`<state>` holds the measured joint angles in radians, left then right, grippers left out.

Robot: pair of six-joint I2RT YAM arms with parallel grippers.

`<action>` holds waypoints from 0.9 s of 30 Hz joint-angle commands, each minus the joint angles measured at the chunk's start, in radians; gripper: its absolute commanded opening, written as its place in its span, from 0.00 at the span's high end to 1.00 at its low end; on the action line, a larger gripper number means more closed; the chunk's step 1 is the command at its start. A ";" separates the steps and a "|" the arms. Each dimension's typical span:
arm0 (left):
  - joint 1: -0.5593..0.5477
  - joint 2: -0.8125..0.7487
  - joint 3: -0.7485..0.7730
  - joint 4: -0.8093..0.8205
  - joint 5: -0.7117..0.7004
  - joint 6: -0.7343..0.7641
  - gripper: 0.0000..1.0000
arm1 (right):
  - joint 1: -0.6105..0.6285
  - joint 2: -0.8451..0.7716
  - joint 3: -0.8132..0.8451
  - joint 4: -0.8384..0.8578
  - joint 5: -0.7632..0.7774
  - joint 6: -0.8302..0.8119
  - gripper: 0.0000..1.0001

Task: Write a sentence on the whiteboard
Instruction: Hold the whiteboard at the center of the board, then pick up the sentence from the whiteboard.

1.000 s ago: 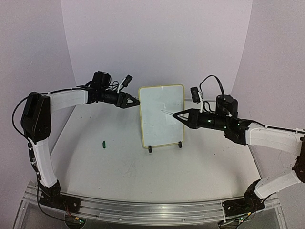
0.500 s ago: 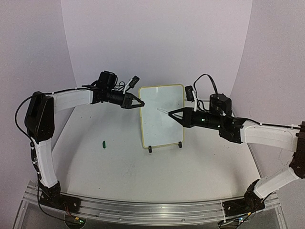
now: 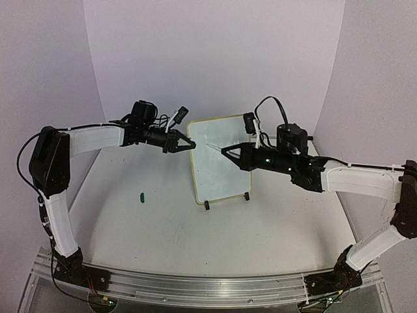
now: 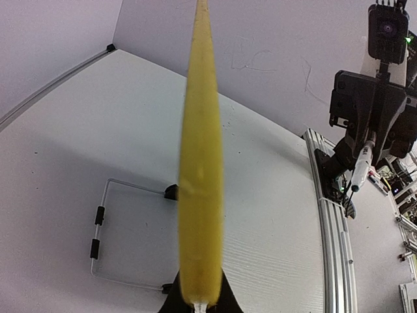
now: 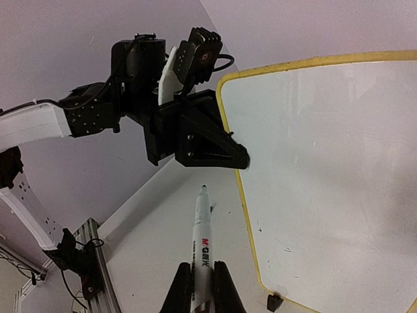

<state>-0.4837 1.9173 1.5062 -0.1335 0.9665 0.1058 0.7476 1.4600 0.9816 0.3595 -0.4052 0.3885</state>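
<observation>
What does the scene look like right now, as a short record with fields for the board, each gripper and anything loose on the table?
whiteboard: standing, no writing visible
left gripper: shut on the whiteboard's left frame edge
right gripper: shut on a marker, tip aimed at the board's upper left
tip contact: cannot tell
loose item: small green object on the table, left of the board

The whiteboard point(image 3: 218, 179) looks smooth and glossy, the table point(image 3: 163, 228) matt.

Whiteboard point(image 3: 218, 179) (upright) as central obstacle
</observation>
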 commanded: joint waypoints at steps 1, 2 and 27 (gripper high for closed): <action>-0.009 -0.047 -0.071 -0.029 -0.009 0.034 1.00 | 0.026 0.035 0.057 0.062 0.076 -0.027 1.00; -0.011 -0.050 -0.076 -0.027 -0.013 0.036 1.00 | 0.027 0.042 0.057 0.073 0.094 -0.020 1.00; -0.023 -0.031 -0.027 -0.079 -0.046 0.033 1.00 | 0.027 0.236 0.226 0.146 0.120 -0.005 1.00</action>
<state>-0.4957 1.8824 1.4602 -0.1074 0.9459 0.1299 0.7734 1.6677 1.1485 0.4523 -0.2788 0.3933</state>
